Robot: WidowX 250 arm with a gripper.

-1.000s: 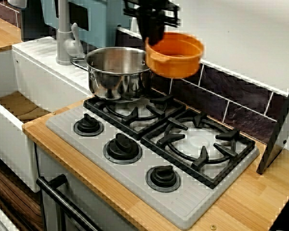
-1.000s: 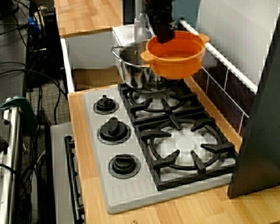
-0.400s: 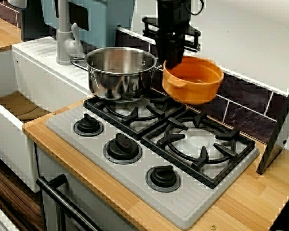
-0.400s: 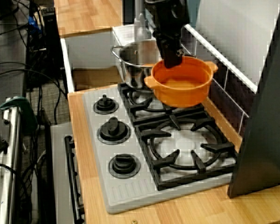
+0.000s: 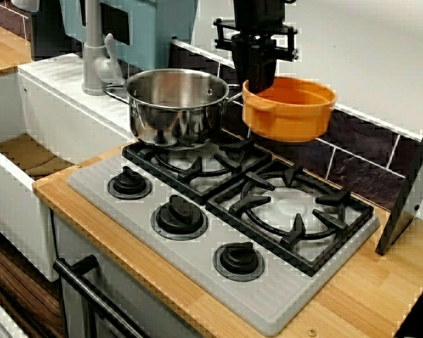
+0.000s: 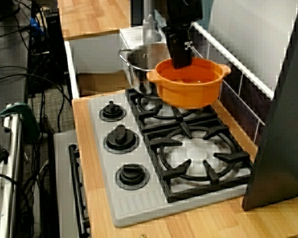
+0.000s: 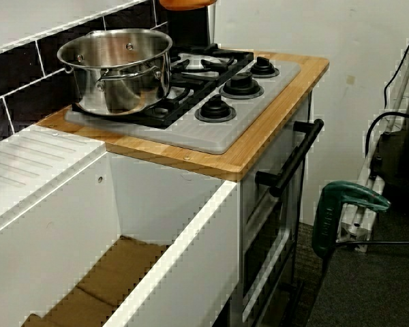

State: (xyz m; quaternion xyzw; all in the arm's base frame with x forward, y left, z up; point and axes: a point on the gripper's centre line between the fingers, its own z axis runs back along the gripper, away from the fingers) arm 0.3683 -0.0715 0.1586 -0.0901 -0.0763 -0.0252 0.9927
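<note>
In the front view my gripper (image 5: 259,84) is shut on the far rim of an orange pot (image 5: 290,110). The pot hangs roughly level in the air by the tiled back wall, above the gap between the two burners. A steel pot (image 5: 175,105) stands on the left burner, just left of the orange one and apart from it. The view along the counter shows the gripper (image 6: 181,63) coming straight down onto the orange pot (image 6: 188,89), with the steel pot (image 6: 139,64) behind. From the sink side only the orange pot's underside (image 7: 184,3) shows above the steel pot (image 7: 119,68).
The right burner grate (image 5: 292,208) lies bare below the orange pot. Three black knobs (image 5: 178,215) line the stove's front. A faucet (image 5: 92,49) and a white sink (image 5: 28,155) sit to the left. A dark panel (image 5: 409,190) leans at the right. A green clamp (image 7: 344,204) stands beside the oven.
The gripper carried the orange pot rightward, off from beside the steel pot's rim, toward the right burner. The pot stayed at about the same height, then levelled out.
</note>
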